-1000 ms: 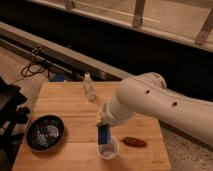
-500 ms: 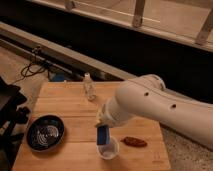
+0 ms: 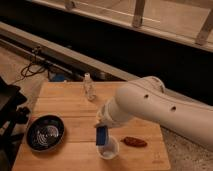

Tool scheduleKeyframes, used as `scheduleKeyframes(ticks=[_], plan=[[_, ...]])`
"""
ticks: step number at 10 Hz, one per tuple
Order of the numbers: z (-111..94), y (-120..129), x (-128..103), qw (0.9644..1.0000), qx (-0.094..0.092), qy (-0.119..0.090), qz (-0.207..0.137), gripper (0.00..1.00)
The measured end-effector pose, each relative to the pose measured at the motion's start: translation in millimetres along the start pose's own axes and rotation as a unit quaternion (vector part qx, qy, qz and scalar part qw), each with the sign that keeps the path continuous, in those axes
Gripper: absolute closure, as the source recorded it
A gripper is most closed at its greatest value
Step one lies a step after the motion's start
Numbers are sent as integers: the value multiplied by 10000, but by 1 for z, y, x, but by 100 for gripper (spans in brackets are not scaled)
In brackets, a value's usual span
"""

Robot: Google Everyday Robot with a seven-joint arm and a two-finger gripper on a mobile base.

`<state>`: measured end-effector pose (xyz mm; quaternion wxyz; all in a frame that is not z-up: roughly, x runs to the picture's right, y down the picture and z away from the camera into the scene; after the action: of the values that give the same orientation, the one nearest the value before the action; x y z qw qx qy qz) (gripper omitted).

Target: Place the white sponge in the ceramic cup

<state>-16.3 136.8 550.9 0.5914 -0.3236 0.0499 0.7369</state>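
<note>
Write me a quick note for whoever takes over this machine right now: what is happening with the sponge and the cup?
Gripper: near the front of the wooden table, right above the cup; it is holding the sponge.
Sponge: upright, top at the gripper, lower end at the cup's mouth.
Cup: upright, between the dark bowl and a brown oblong thing.
Done: sponge is at the cup.
Left: leave it fully inside, lift the arm away.

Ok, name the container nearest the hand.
The small white glossy cup, directly below the hand; the dark swirl-patterned bowl and clear bottle stand farther off.
</note>
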Motion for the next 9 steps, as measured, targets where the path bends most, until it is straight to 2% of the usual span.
scheduleKeyframes(ticks=[2, 3, 7, 8, 9], plan=[[0, -1, 0, 10000, 26, -4, 10, 89], [4, -4, 1, 10000, 53, 61, 11, 89], [43, -29, 6, 9993, 138, 323, 101, 88], [47, -32, 6, 9991, 135, 380, 144, 84], [50, -37, 7, 9987, 136, 451, 208, 75]])
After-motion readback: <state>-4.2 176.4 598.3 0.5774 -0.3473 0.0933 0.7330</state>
